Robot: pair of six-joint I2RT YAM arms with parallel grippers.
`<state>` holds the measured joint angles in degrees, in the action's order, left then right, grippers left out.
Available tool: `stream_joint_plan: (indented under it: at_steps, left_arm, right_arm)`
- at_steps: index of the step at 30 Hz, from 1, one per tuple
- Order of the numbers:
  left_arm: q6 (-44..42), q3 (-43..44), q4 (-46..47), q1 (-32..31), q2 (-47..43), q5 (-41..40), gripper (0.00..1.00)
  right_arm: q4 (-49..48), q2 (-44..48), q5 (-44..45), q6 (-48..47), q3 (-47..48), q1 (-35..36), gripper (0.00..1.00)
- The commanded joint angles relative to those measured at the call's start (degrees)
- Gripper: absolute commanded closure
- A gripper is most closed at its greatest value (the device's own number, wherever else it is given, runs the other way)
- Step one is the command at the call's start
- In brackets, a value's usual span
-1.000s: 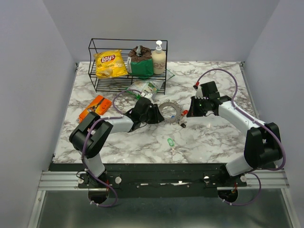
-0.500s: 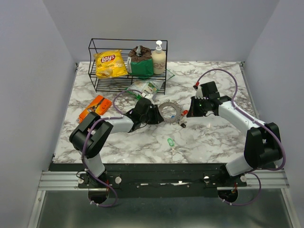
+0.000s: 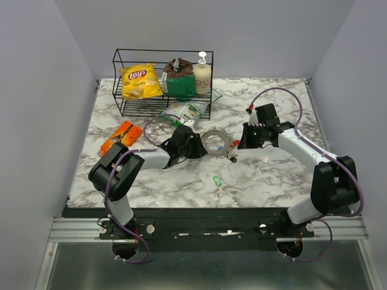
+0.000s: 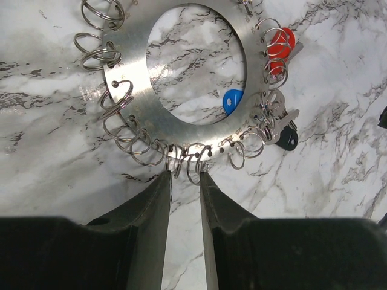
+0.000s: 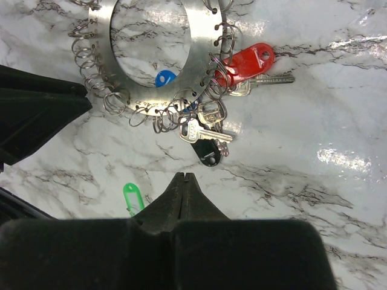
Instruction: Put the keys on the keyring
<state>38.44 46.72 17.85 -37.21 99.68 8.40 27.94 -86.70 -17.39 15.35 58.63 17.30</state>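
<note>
The keyring (image 4: 181,128), a flat steel ring, is lying on the bench (image 4: 54,181), its near rim being straddled by the narrowly parted jaws of the left gripper (image 4: 184,181); whether it is gripped cannot be told. With the red key (image 5: 245,63) bunched at the rim and the green key (image 5: 132,196) lying loose and apart, taking hold of the keyring's rim with the left gripper is judged the step in hand. The right gripper (image 5: 183,180), jaws pressed together on nothing, is being hovered near the red key and would need opening over the green key.

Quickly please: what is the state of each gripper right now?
Left gripper: jaws slightly apart at the split rings on the rim of the keyring; whether it pinches them cannot be told.
Right gripper: shut, holding nothing.
</note>
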Motion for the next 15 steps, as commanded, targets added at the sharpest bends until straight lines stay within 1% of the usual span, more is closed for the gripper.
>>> stream_joint_plan:
  at_steps: [1,15]
  left_arm:
    - [-1.35,-0.14,0.35,-0.40,1.74,-1.55,0.65]
    - [-1.17,-0.66,3.07,-0.76,3.68,-1.46,0.66]
  right_arm:
    - [-0.52,-0.49,-0.89,-0.59,-0.27,0.28,0.98]
    - [-0.43,-0.40,-0.63,-0.68,-0.71,0.37,0.98]
